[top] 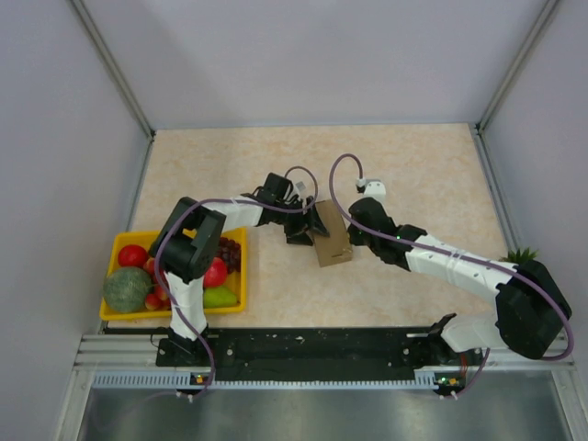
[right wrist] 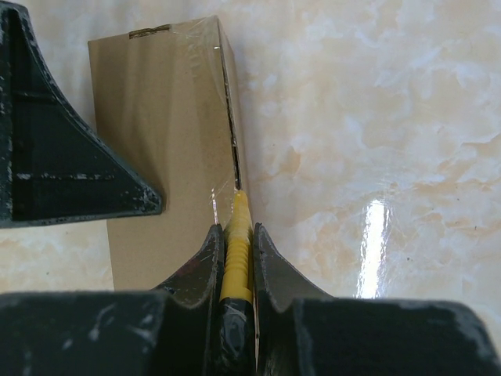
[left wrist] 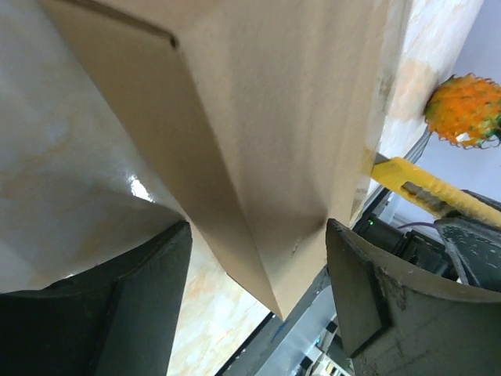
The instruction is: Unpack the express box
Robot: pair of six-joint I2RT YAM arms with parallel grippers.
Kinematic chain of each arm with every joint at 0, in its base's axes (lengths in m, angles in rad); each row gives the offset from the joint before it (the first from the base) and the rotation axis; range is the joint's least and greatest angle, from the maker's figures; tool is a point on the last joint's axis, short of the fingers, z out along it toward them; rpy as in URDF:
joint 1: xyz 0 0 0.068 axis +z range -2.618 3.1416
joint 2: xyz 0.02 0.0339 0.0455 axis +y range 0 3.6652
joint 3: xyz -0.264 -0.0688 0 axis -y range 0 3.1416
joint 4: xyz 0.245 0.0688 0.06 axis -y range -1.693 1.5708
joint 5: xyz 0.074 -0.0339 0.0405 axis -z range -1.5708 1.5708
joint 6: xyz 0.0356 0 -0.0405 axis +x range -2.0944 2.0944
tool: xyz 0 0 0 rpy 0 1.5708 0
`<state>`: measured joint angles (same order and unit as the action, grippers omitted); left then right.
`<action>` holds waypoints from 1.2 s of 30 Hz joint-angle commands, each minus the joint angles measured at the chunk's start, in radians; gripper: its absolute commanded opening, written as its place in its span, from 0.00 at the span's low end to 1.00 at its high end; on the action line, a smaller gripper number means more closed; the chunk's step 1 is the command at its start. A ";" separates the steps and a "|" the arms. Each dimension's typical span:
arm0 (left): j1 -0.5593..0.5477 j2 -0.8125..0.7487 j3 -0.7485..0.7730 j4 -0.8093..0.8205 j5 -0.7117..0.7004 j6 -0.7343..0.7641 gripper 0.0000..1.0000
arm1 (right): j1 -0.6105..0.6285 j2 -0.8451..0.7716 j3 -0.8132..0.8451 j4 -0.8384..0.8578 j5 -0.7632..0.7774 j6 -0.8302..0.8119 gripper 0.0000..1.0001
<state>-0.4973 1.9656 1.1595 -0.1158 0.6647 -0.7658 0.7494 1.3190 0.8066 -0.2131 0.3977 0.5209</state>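
Note:
The express box, plain brown cardboard, lies in the middle of the table. My left gripper straddles its left end. In the left wrist view the box sits between both fingers of the left gripper, which is still closing and does not yet grip its sides. My right gripper is shut on a yellow utility knife. The knife's tip sits at the taped seam along the box's right edge. The right gripper is just off that edge. One left finger rests on the box.
A yellow fruit tray with a melon, apples and grapes stands at the near left, beside the left arm's base. A spiky orange fruit lies at the right edge near the right arm. Grey walls surround the table.

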 commanded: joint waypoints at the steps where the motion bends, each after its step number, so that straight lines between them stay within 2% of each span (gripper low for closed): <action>1: -0.015 0.027 0.015 -0.085 -0.043 -0.017 0.70 | 0.024 0.014 0.025 -0.019 -0.007 0.016 0.00; 2: -0.015 0.032 0.032 -0.113 -0.065 -0.012 0.64 | 0.025 0.011 0.022 -0.019 -0.003 0.011 0.00; 3: -0.015 0.038 0.038 -0.136 -0.082 -0.004 0.55 | 0.025 0.008 0.017 -0.019 0.006 0.008 0.00; 6: -0.015 0.047 0.054 -0.220 -0.149 0.023 0.41 | 0.024 -0.007 0.009 -0.025 0.029 -0.009 0.00; 9: -0.015 0.047 0.045 -0.237 -0.177 0.031 0.37 | 0.024 -0.020 0.005 -0.034 0.039 -0.024 0.00; 20: -0.015 0.059 0.045 -0.311 -0.260 0.069 0.33 | 0.025 -0.112 -0.003 -0.063 0.073 -0.045 0.00; 36: -0.015 0.067 0.045 -0.317 -0.258 0.069 0.32 | 0.024 -0.083 -0.038 -0.025 -0.003 -0.018 0.00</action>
<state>-0.5179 1.9747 1.2366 -0.2935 0.6044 -0.7685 0.7658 1.2335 0.7849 -0.2264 0.4129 0.4988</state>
